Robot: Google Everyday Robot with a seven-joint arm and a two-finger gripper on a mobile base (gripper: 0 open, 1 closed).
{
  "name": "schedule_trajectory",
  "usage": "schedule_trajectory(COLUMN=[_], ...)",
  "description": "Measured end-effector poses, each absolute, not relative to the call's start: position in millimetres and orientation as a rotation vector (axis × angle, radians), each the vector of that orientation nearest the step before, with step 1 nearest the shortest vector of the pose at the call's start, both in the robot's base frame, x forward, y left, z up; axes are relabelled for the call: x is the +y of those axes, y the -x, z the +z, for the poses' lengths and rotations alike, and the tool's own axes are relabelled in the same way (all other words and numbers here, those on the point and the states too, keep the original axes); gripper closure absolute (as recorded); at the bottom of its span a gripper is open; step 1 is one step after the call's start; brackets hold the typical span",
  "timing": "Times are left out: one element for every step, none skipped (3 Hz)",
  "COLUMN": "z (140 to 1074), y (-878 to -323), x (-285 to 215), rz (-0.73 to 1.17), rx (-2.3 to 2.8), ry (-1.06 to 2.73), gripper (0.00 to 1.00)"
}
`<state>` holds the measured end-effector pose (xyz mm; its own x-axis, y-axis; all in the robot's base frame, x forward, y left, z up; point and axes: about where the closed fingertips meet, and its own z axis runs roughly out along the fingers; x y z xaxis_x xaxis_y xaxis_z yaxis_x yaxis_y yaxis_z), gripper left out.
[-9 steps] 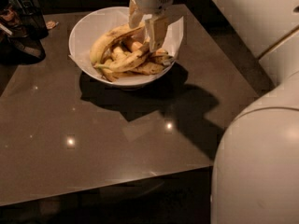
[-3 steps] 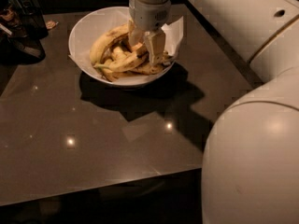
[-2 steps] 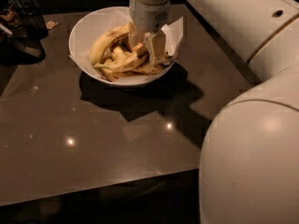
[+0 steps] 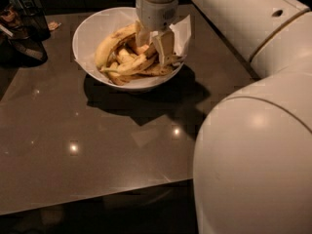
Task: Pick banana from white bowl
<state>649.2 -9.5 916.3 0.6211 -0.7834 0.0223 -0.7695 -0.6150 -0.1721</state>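
The white bowl (image 4: 90, 30), lined with white paper, stands at the far middle of the dark table and holds several bananas. A gently curved yellow banana (image 4: 127, 65) lies across the pile, its right end reaching under the gripper. A longer arched banana (image 4: 108, 45) lies along the left side. My gripper (image 4: 153, 43) points down into the bowl's right half. Its fingers (image 4: 165, 45) are apart and low among the bananas, with banana peel between them. What lies under the fingertips is hidden.
The brown glossy table (image 4: 97, 145) reaches towards me, with its front edge near the bottom. Dark cluttered objects (image 4: 24, 28) stand at the far left corner. My white arm (image 4: 253, 130) fills the right side and crosses above the table's right edge.
Since three seconds ago the gripper has come down from above the bowl's rim into the pile of bananas. In the last second it has barely moved.
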Motion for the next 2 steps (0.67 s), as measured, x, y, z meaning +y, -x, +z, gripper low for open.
schedule_trajectory(z=[915.6,918.2], y=[-654.0,-652.0], x=[-7.8,-5.4], rz=[-0.132,-0.096], rx=[1.280,1.291], ry=[2.697,2.670], gripper=[0.58,0.81])
